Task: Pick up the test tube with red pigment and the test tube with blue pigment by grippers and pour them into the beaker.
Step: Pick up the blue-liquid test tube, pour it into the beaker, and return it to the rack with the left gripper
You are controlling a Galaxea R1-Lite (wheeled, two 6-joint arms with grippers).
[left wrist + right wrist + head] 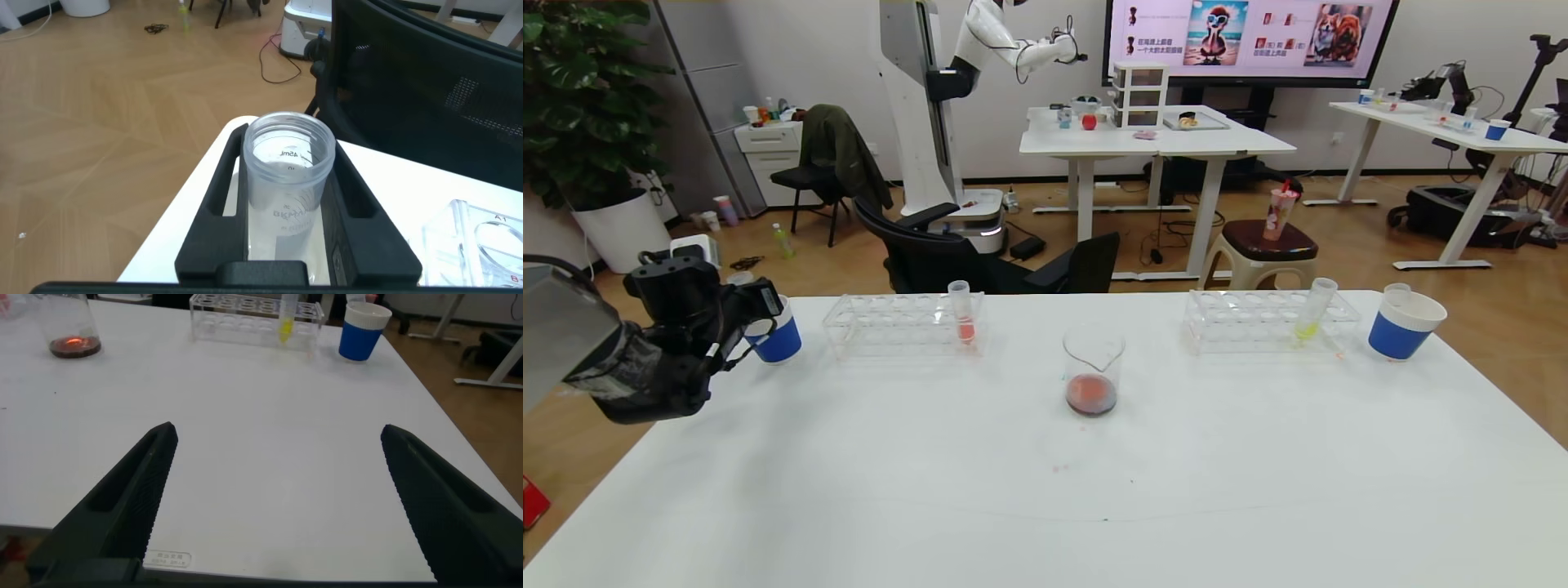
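**Op:** Left gripper [286,237] clamped on a clear empty tube [289,184], held at the table's [1045,490] left edge, next to the left paper cup [776,339].

**Eng:** Right side?

**Op:** Right gripper [278,498] is spread wide above bare tabletop, nothing in it. Beaker [1093,369] sits mid-table with dark red liquid at the bottom. I can't spot a blue tube anywhere.

— Where's the left gripper [737,314]?
— Far left, at the table's edge — fingers [219,192] closed on a clear tube.
— And the right gripper [278,498]?
— Near right, low over the table, fingers spread wide.
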